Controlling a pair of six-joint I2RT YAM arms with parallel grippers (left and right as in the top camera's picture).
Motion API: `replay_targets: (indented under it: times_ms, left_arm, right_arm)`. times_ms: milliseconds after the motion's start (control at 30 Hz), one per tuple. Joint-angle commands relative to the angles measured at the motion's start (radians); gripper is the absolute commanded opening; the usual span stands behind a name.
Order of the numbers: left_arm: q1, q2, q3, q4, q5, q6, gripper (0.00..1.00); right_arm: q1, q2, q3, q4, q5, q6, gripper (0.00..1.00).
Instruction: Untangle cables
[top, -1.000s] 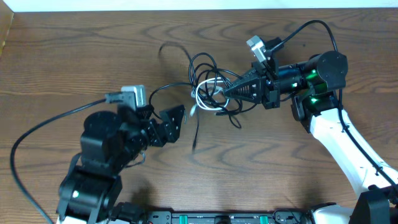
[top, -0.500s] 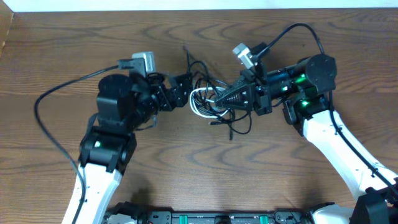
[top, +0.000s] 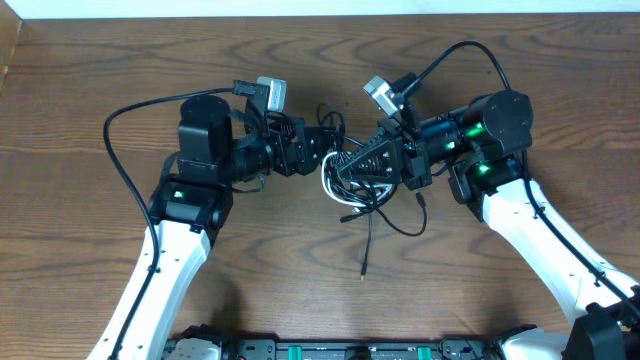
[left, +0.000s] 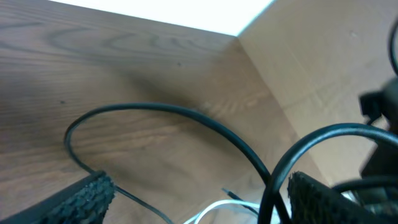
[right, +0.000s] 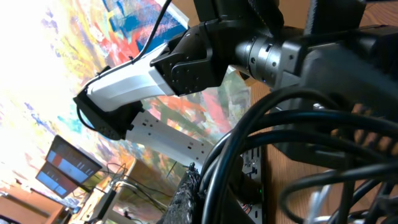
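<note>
L pincer moved to cables, spread, R pincer pinching them, tail pointing to near table edge

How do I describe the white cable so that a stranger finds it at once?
On the wooden table, look at the middle, where a knot of cables gathers at the right gripper. The white cable loops at the knot's left edge; every other cord there is black.
</note>
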Motion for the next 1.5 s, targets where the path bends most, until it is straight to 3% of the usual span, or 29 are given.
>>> replay_targets:
  times_ms: [0, 233, 500, 700, 967, 1133, 1300, 1333, 1367, 1400, 1433, 1467]
  left_arm:
    - [0.033, -0.004, 0.012, 0.004, 0.232, 0.109, 0.99]
    - [0.181, -0.003, 0.012, 0.003, 0.453, 0.109, 0.98]
    - [0.166, 0.003, 0.011, -0.011, 0.447, 0.158, 0.98]
    - [0.166, 0.052, 0.010, -0.106, 0.323, 0.172, 0.98]
    - [0.104, 0.115, 0.009, -0.105, 0.327, 0.173, 0.96]
    - [0.035, 0.115, 0.009, -0.104, 0.414, 0.283, 1.00]
    - [-0.016, 0.115, 0.009, -0.104, 0.393, 0.284, 0.98]
    - [-0.024, 0.115, 0.009, -0.105, 0.370, 0.284, 0.95]
    - [-0.031, 0.115, 0.009, -0.105, 0.337, 0.284, 0.75]
    - [-0.040, 0.115, 0.009, -0.105, 0.261, 0.277, 0.37]
    - [-0.040, 0.115, 0.009, -0.105, 0.210, 0.259, 0.19]
    - [-0.039, 0.115, 0.009, -0.105, 0.156, 0.233, 0.08]
  right_arm:
    - [0.009, -0.010, 0.011, 0.006, -0.015, 0.000, 0.01]
    - [0.009, -0.010, 0.011, 0.005, -0.014, 0.001, 0.02]
    - [0.009, -0.010, 0.011, 0.006, -0.014, 0.026, 0.03]
    - [0.011, -0.010, 0.011, 0.006, -0.011, 0.030, 0.03]
    - [0.011, -0.010, 0.011, 0.006, 0.005, 0.030, 0.03]
    - [0.011, -0.010, 0.011, 0.006, 0.012, 0.030, 0.03]
    - [0.011, -0.010, 0.011, 0.006, 0.012, 0.030, 0.04]
    - [0.011, -0.010, 0.011, 0.006, 0.013, 0.030, 0.04]
    - [0.011, -0.010, 0.011, 0.006, 0.014, 0.030, 0.04]
    - [0.011, -0.010, 0.011, 0.006, 0.016, 0.030, 0.04]
    - [0.011, -0.010, 0.011, 0.006, 0.016, 0.030, 0.04]
    - [0.011, -0.010, 0.011, 0.006, 0.016, 0.030, 0.04]
